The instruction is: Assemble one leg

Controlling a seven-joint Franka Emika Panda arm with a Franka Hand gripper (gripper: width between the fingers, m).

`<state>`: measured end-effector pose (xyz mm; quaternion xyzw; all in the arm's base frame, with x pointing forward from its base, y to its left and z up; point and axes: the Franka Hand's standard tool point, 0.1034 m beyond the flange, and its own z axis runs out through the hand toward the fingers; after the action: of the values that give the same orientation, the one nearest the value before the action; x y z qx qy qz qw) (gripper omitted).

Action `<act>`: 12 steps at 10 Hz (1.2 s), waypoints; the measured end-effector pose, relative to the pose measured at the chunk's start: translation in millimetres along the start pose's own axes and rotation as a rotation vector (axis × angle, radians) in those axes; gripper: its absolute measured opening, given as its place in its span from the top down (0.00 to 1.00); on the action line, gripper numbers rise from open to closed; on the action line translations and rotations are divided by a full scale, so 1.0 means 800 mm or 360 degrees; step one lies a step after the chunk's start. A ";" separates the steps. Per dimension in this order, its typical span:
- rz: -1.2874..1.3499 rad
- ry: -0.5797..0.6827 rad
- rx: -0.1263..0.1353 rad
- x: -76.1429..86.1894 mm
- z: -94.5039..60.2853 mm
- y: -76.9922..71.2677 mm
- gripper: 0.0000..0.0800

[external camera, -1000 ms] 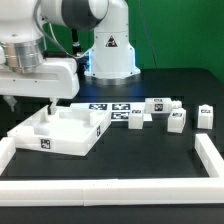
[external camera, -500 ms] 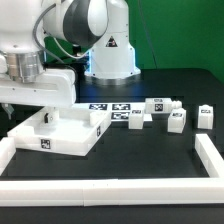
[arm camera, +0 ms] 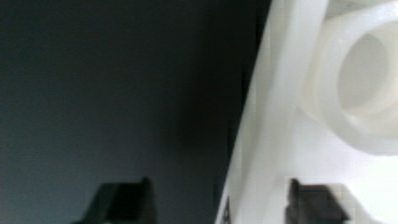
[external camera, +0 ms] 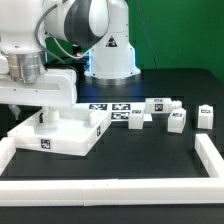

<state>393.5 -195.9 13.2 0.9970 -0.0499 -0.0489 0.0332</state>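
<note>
Three white legs with black-and-white tags lie on the black table at the exterior view's right: one [external camera: 158, 104], one [external camera: 177, 119] and one [external camera: 206, 114]. My gripper [external camera: 44, 118] is far from them, low over the far left part of the large white panel [external camera: 70, 135]. In the wrist view the gripper [arm camera: 222, 204] is open and holds nothing. It straddles the panel's edge [arm camera: 285, 120], with one fingertip [arm camera: 125, 200] over the black table and the other over the white panel. A round socket [arm camera: 365, 80] of the panel shows beside it.
The marker board [external camera: 108, 109] lies behind the panel, with a small white part [external camera: 137, 118] next to it. A low white rail [external camera: 120, 187] runs along the table's front and right side. The robot's base [external camera: 110, 55] stands at the back.
The gripper has come down toward the panel's far left part. The legs have not moved.
</note>
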 end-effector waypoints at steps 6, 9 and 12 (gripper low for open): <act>-0.0011 0.0004 0.0002 0.002 -0.003 -0.001 0.93; -0.0038 -0.0019 0.0108 0.042 -0.050 -0.027 0.93; -0.0062 0.0043 0.0071 0.118 -0.092 -0.087 0.93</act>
<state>501.1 -131.7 72.8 0.9988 -0.0312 -0.0349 0.0108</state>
